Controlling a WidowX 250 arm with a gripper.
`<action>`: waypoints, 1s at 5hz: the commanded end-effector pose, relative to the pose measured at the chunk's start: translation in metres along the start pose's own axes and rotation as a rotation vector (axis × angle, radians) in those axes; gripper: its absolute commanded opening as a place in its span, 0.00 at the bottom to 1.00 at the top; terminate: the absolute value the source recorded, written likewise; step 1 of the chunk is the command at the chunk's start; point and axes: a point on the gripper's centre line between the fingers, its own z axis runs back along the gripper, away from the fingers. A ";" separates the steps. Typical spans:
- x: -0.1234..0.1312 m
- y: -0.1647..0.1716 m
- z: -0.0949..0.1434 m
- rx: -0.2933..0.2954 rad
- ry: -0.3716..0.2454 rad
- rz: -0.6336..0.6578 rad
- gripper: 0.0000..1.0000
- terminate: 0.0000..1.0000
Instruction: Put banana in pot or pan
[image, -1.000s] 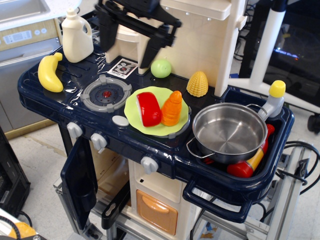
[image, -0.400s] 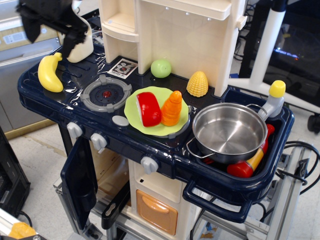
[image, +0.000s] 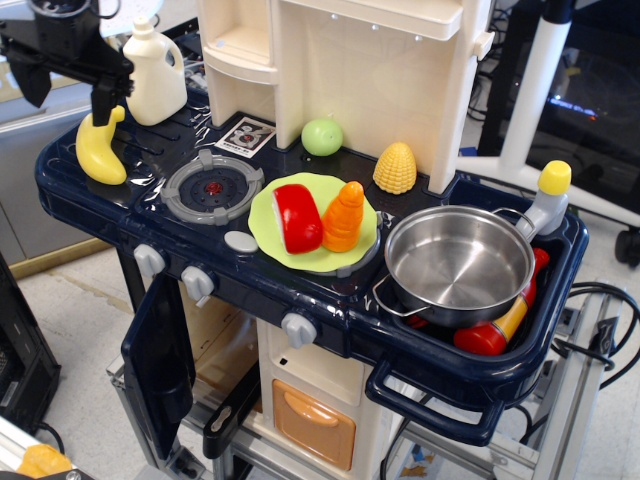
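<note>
The yellow banana (image: 95, 150) lies on the far left corner of the dark blue toy kitchen counter. My black gripper (image: 65, 95) hangs just above and slightly left of the banana's upper end, with its fingers (image: 101, 100) spread apart and nothing between them. One finger overlaps the banana just beside its tip. The shiny steel pot (image: 460, 262) sits empty in the sink recess at the right, far from the gripper.
A white jug (image: 155, 70) stands right behind the banana. A grey burner (image: 212, 187), a green plate (image: 265, 222) with a red piece and an orange carrot, a green ball (image: 322, 136) and a corn cob (image: 395, 168) lie between banana and pot. The cream shelf tower (image: 330, 60) rises at the back.
My gripper has swung from above the counter's back middle to the far left and come down over the banana. Nothing else moved.
</note>
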 end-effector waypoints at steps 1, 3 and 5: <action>0.009 0.008 -0.010 -0.154 -0.054 -0.009 1.00 0.00; 0.002 -0.006 -0.030 -0.231 -0.047 0.043 1.00 0.00; 0.005 -0.009 0.000 -0.221 0.005 0.051 0.00 0.00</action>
